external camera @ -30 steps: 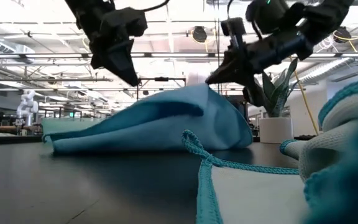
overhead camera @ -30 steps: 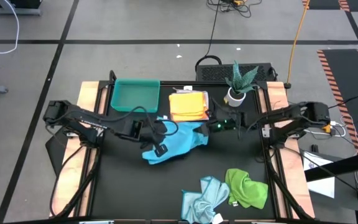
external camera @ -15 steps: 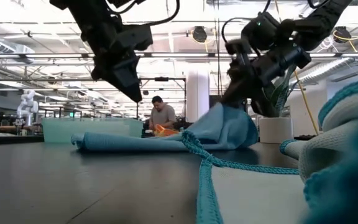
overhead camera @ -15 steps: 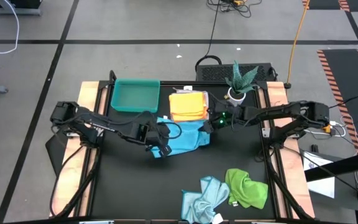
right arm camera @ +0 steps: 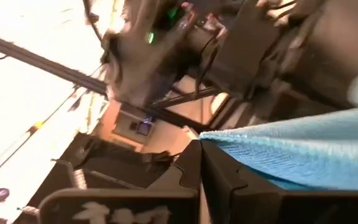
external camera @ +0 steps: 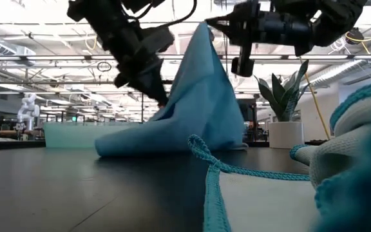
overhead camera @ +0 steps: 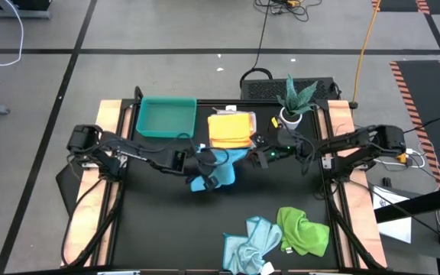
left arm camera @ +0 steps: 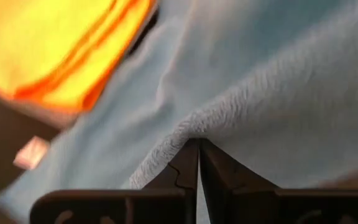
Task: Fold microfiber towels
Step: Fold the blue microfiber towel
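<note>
Bright blue towel (external camera: 198,103) hangs peaked above the surface (external camera: 76,187), rumpled; left claw (left arm camera: 197,144) and right claw (right arm camera: 199,144) each clamp an edge.

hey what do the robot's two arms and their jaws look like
Both arms are dark, slim and jointed, with black cables looping along them. The left gripper and right gripper each end in two flat black jaws meeting at a thin seam. A small green light glows near the right arm's wrist.
</note>
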